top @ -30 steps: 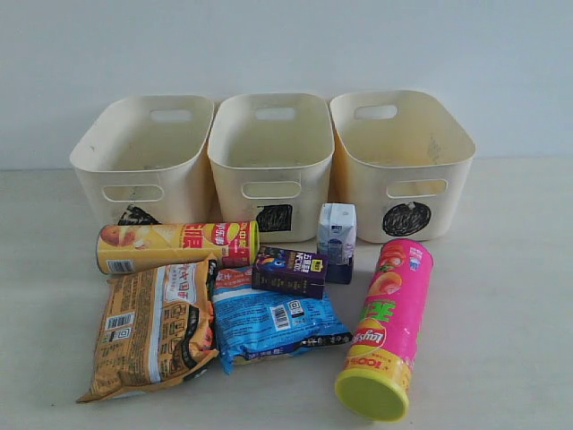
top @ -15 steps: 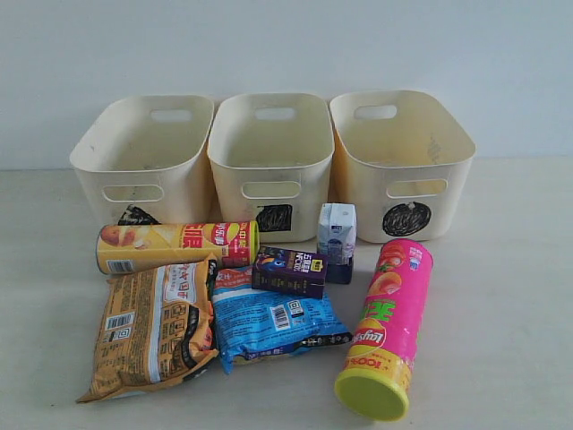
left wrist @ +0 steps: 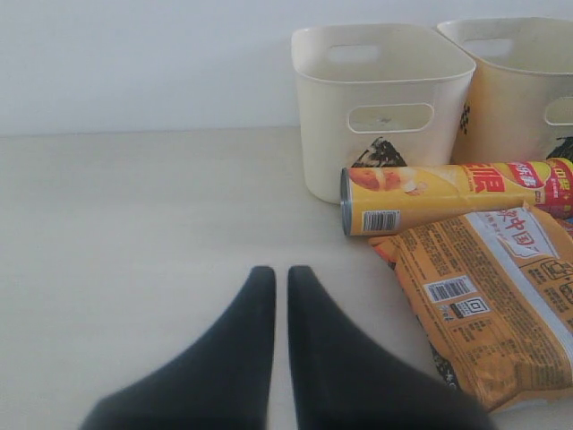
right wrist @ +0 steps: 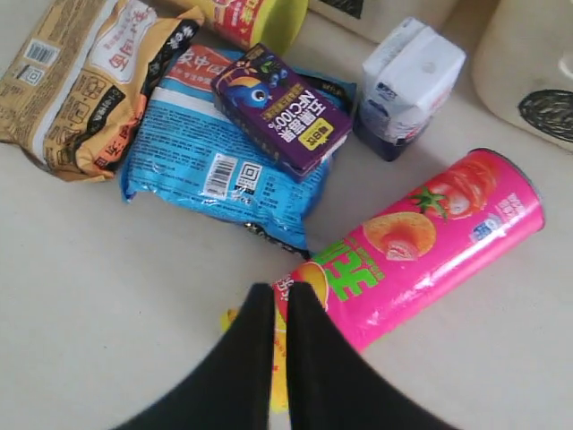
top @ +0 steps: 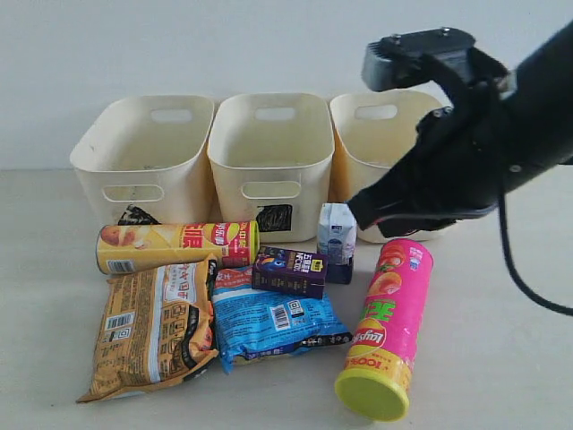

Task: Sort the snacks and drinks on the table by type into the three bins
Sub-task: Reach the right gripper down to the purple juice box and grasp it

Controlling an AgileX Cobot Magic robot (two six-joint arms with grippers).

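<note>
Looked across a pale beige table [top: 510,358] to a plain white wall, the three bins [top: 235,175] lined up at the back, nothing showing inside them. Registered one change from half a second before: the right arm [top: 466,152], absent then, swung in and partly covered the rightmost bin. Found the right gripper [right wrist: 279,288] pinched together, holding nothing, above the pink tube [top: 387,313]. Found the left gripper [left wrist: 280,270] likewise closed and empty, well above bare table, away from the yellow-and-red tube [top: 175,245]. Saw nothing displaced: orange-tan bag [top: 157,327], blue bag [top: 273,322], purple box [top: 290,270] partly on it, white-and-blue carton [top: 337,235] upright alongside. Judged sorting not begun, with the pink tube likely first and a wide opening of the jaws needed beforehand.
</note>
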